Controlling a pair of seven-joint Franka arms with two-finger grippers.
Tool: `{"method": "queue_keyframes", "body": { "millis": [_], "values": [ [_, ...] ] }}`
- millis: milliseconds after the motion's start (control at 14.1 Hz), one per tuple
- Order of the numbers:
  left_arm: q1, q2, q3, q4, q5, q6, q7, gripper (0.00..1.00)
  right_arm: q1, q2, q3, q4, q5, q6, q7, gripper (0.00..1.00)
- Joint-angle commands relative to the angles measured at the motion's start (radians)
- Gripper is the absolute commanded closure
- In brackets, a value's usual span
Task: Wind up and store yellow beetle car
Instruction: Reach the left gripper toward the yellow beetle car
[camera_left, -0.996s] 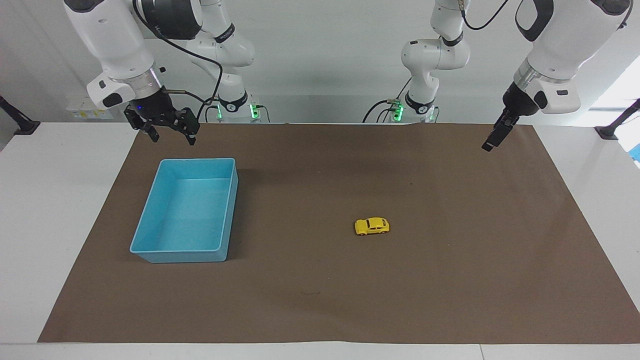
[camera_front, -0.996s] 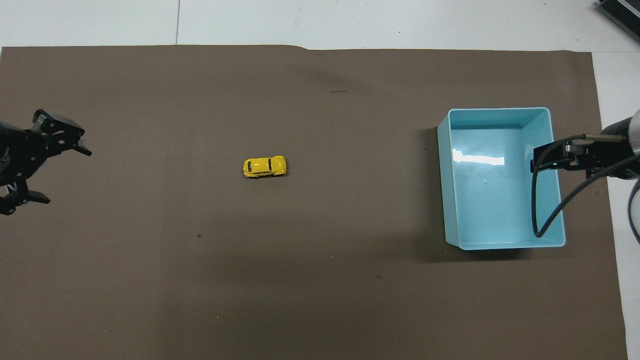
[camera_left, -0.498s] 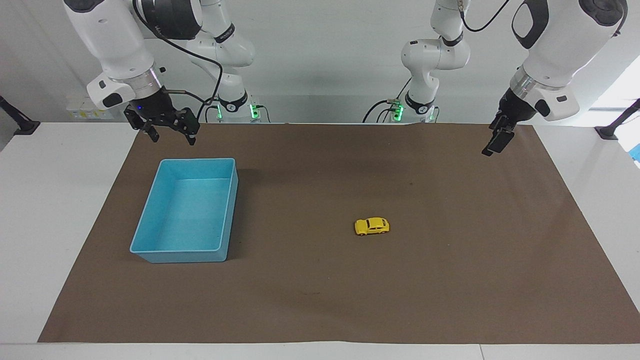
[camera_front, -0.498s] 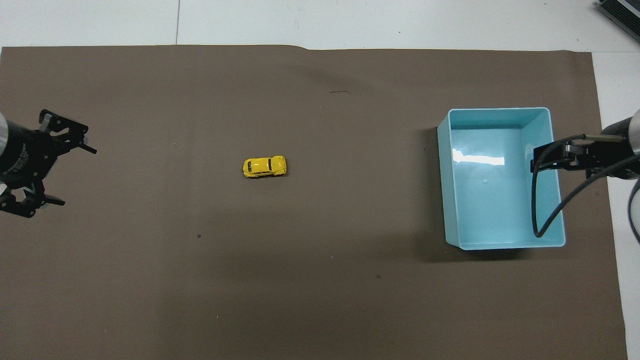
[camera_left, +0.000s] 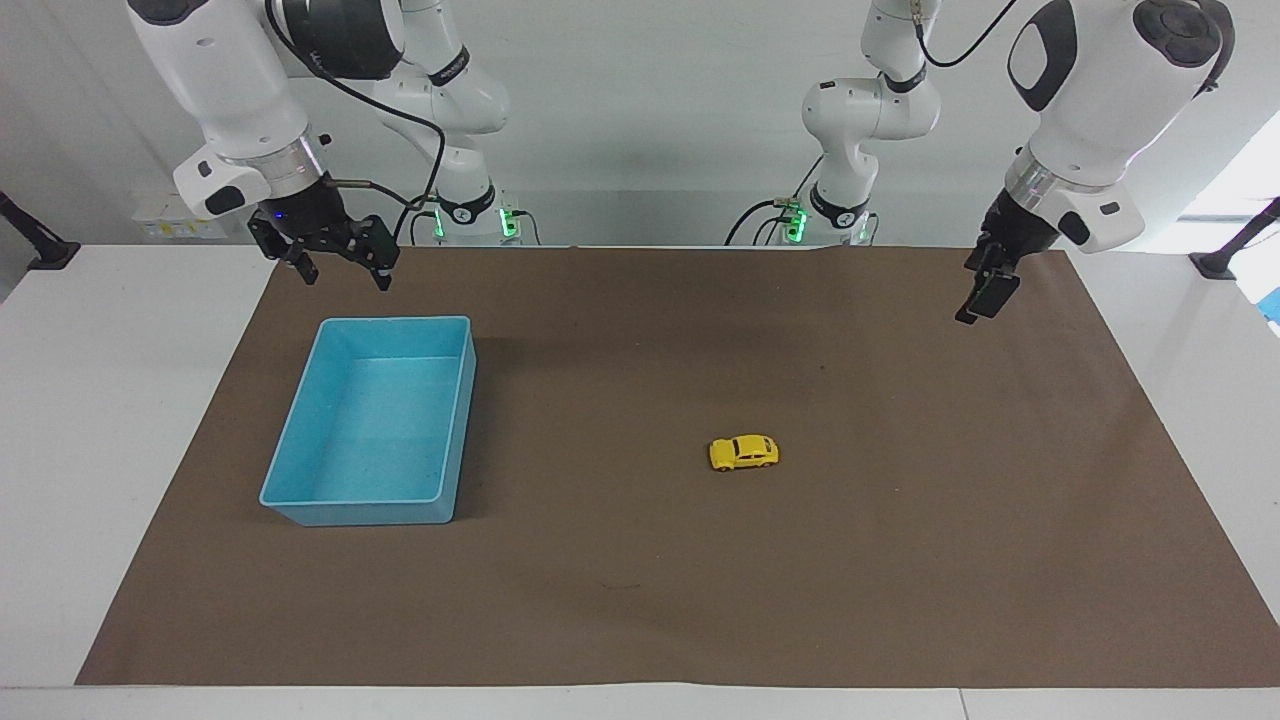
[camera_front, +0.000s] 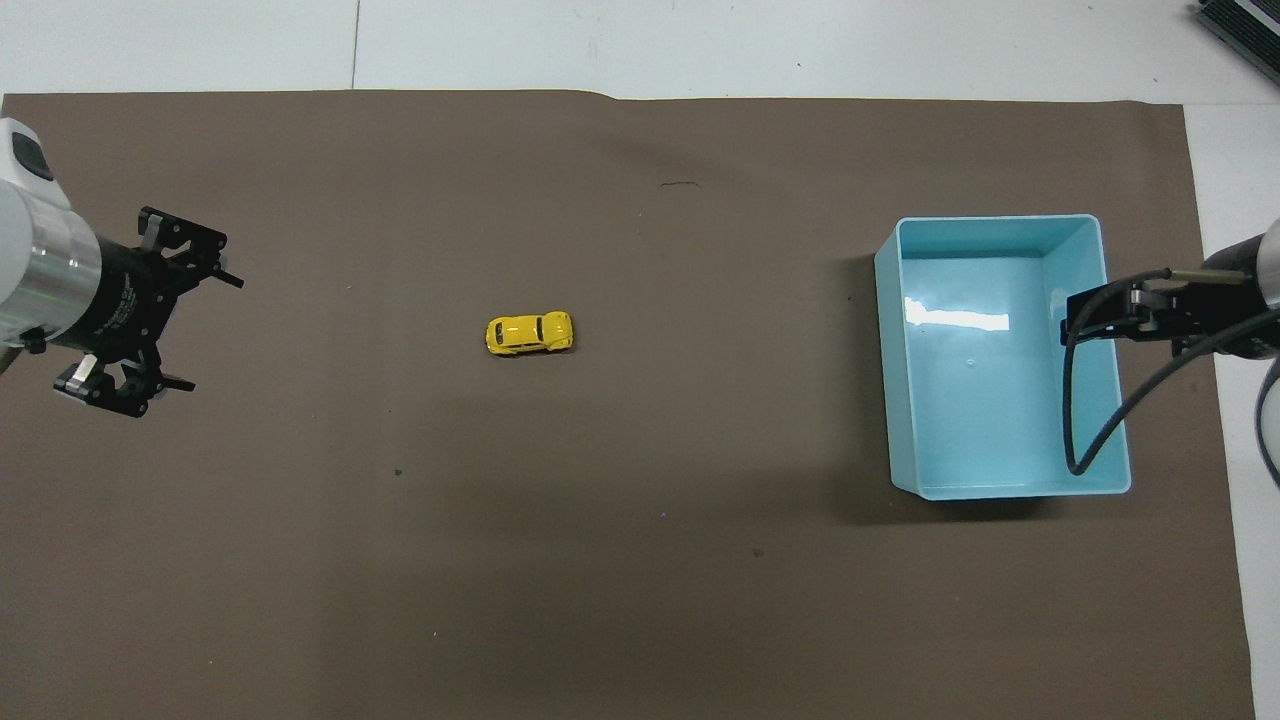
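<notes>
Near the desk centre, the yellow beetle car was seen lying nine-to-three overhead, nose undetermined; the left end effector was spread empty, the right end effector likewise.

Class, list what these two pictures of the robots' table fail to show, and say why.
- Yellow beetle car: the underside, turned to the table in both views.
- Right gripper: overhead view, fingers masked by its own body and cable.
- Blue tray: facing view, the outer wall toward the robots, hidden by the tray itself.

Robot lab: bench-mounted arms
</notes>
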Motion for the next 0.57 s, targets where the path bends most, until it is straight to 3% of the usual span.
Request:
{"method": "queue_keyframes", "body": {
  "millis": [0, 498],
  "values": [
    [-0.036, 0.006, 0.012, -0.025, 0.004, 0.053, -0.052, 0.0, -0.009, -0.018, 0.001, -0.017, 0.014, -0.001, -0.025, 0.0],
    [-0.141, 0.135, 0.012, -0.022, 0.004, 0.185, -0.28, 0.0, -0.009, -0.018, 0.001, -0.017, 0.014, 0.0, -0.025, 0.0]
  ]
}}
